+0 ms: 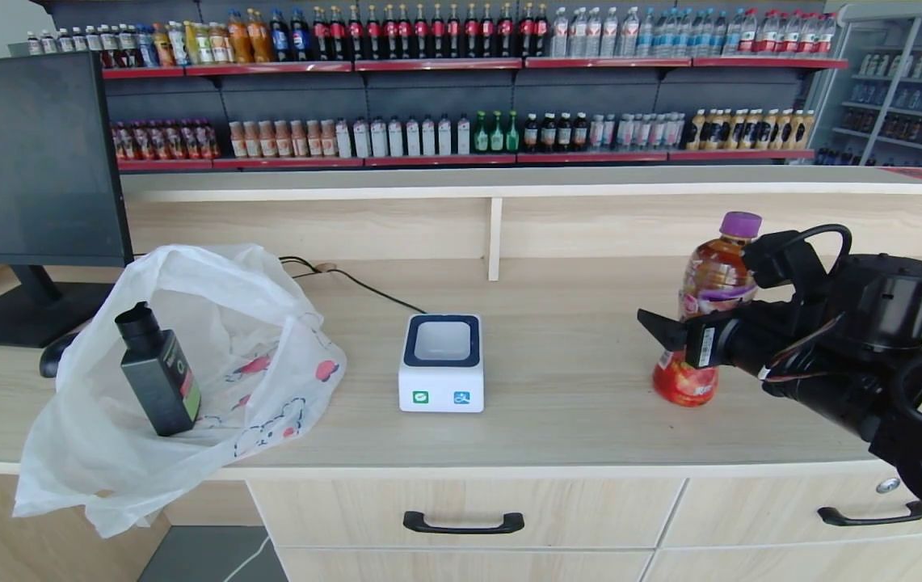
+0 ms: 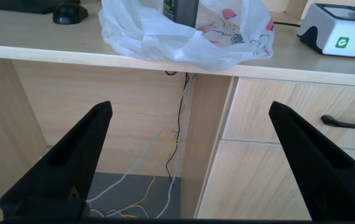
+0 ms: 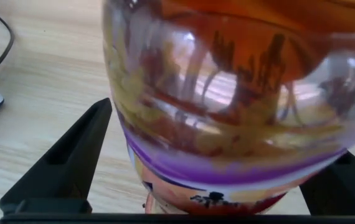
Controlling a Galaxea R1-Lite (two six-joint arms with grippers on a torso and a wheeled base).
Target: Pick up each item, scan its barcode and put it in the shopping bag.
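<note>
One flat black monitor (image 1: 32, 162) stands at the left of the pale wood-grain bench (image 1: 574, 380), with a rounded black mouse (image 1: 52, 356) beside its foot. Next lies one thin, crinkled white plastic shopping bag (image 1: 186, 291) printed with red fruit, its mouth gaping. Inside it stands one boxy dark bottle (image 1: 160, 380) with a black cap and a green-edged label. The left pincer (image 2: 190, 112) hangs in front of the bench edge, facing the cupboard front, its fingers wide apart on nothing. At mid-bench sits one smooth white cube-shaped scanner (image 1: 440, 364) with a dark blue rim around its window. To the right stands one clear plastic bottle (image 1: 711, 283) of amber drink, upright, with a purple cap and a red base. The right pincer (image 3: 189, 124) straddles it, fingers apart on either side.
</note>
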